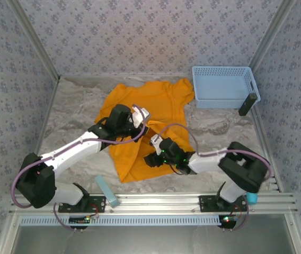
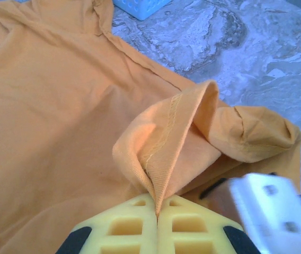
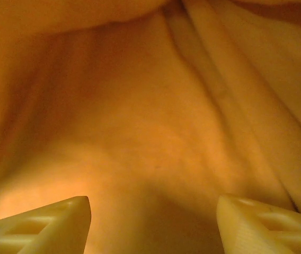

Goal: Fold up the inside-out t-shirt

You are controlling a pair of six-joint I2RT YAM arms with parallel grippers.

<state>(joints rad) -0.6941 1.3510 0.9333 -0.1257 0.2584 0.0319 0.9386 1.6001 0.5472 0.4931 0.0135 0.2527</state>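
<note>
Left tool pinches a stitched edge of the inside-out t-shirt; right tool hangs spread over cloth; bare desk beyond.

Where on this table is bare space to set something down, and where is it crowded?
Bare table lies between the t-shirt and the left wall, beyond the left arm. Another lies between the t-shirt, the blue basket and the right arm. The middle is crowded: the left tool pinches a shirt fold, the right tool open beside it.
</note>
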